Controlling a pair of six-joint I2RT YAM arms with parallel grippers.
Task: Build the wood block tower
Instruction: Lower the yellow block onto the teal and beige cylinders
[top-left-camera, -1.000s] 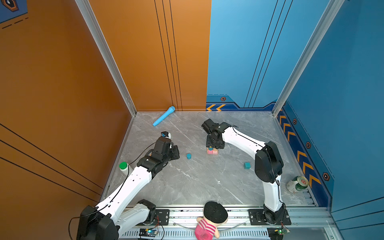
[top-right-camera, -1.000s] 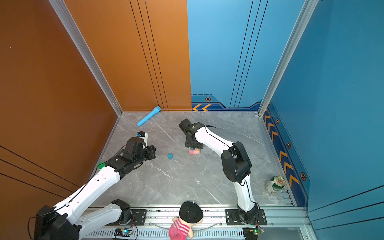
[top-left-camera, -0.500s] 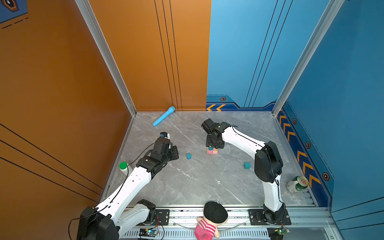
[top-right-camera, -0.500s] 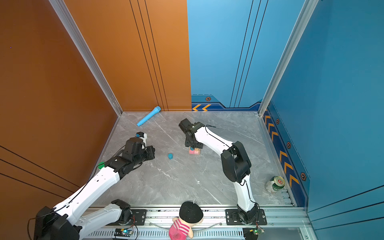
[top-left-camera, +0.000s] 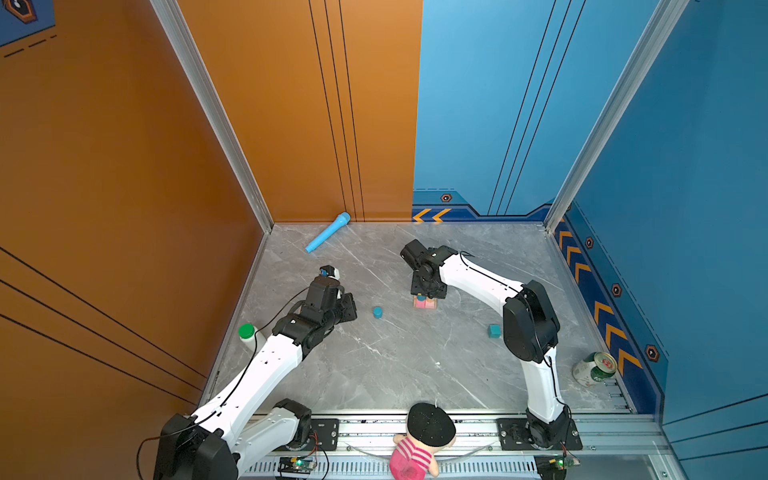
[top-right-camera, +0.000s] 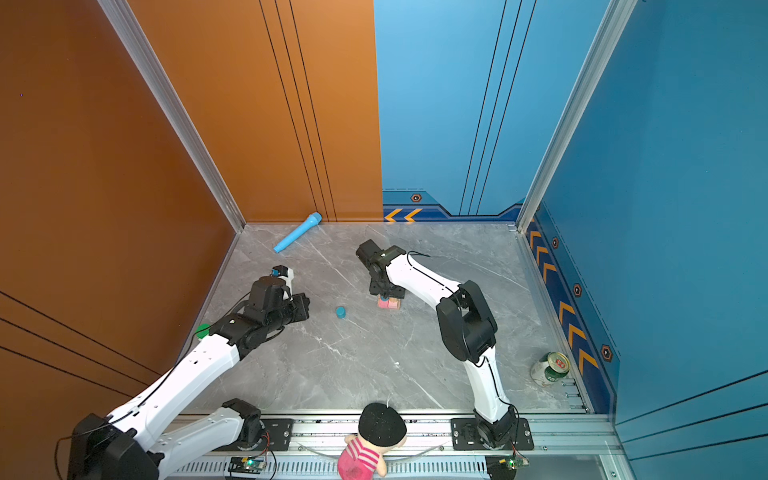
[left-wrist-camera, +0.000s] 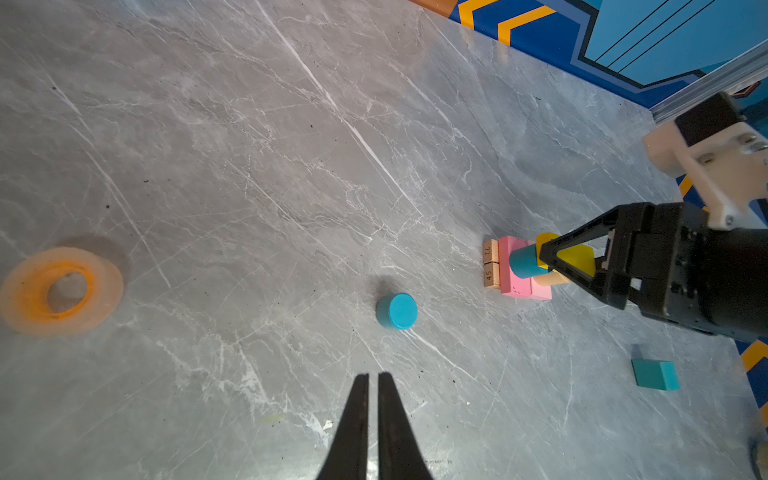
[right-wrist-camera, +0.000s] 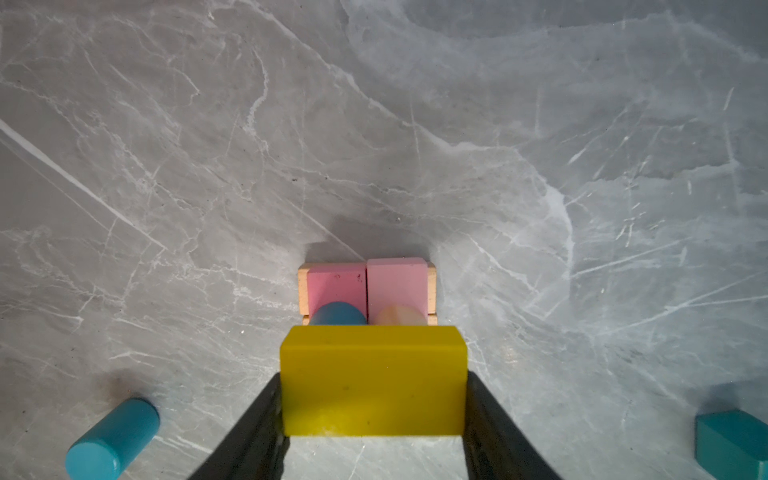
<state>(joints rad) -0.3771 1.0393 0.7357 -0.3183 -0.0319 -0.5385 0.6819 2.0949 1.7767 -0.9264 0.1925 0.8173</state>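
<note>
Your right end effector (right-wrist-camera: 373, 399) clamps the yellow bar (right-wrist-camera: 372, 361) by its ends, level across the blue cylinder (right-wrist-camera: 337, 314) and tan cylinder (right-wrist-camera: 400, 316) of the tower (left-wrist-camera: 519, 270), so it bridges both; the left end effector (left-wrist-camera: 372, 380) is closed, empty.

Both top views are bright and evenly lit, sharp, with short soft shadows on the table (top-left-camera: 395, 365). The right wrist view is dimmer; the yellow bar (right-wrist-camera: 372, 380) looks slightly soft.

Grey marble tabletop (top-left-camera: 395, 374), blue cylinder (top-left-camera: 377, 312), teal cube (top-left-camera: 493, 331), block tower (top-left-camera: 425, 303), toy microphone (top-left-camera: 327, 232), can (top-left-camera: 590, 369)
</note>
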